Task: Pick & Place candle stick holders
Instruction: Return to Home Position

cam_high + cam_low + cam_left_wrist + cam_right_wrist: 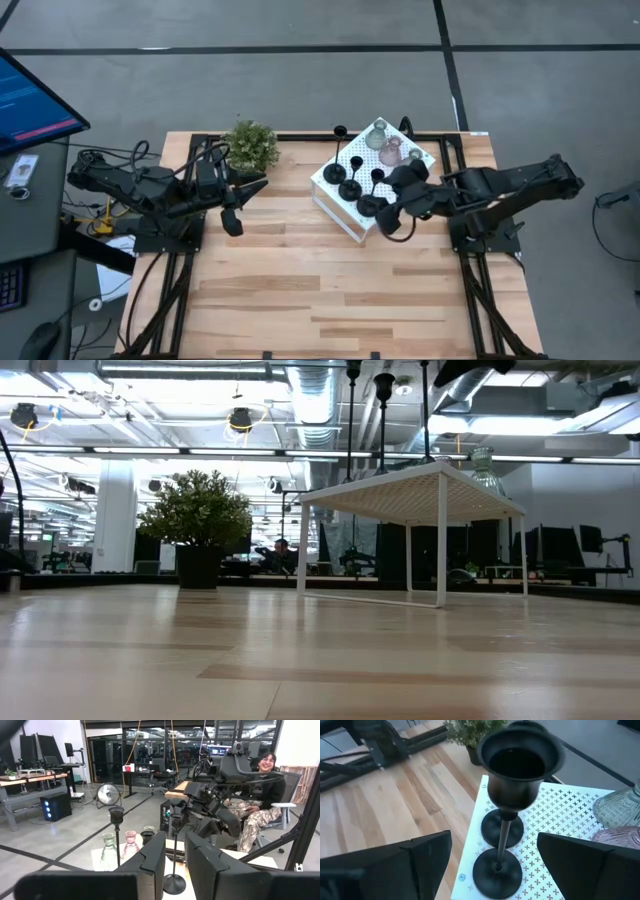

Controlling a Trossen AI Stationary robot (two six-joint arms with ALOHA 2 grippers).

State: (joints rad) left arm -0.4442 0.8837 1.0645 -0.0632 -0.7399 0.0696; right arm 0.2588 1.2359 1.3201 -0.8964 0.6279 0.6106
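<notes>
A white perforated box [345,215] holds three black holders with round bases and thin stems [350,188] and three bulbous glass holders, two greenish-grey [378,135] and one pink [391,152]. My right gripper [385,215] is open at the box's near corner. In the right wrist view its fingers [420,860] stand apart on either side of the nearest black holder [506,832] without touching it. That holder stands upright on its base [497,872]. My left gripper [240,205] is open and empty over the table left of the box.
A green potted plant [250,145] stands at the far edge, left of the box. The box stands raised on thin legs [441,540] in the low view. Bare wooden table [320,290] lies toward the near edge. A seated person [260,795] shows beyond the table.
</notes>
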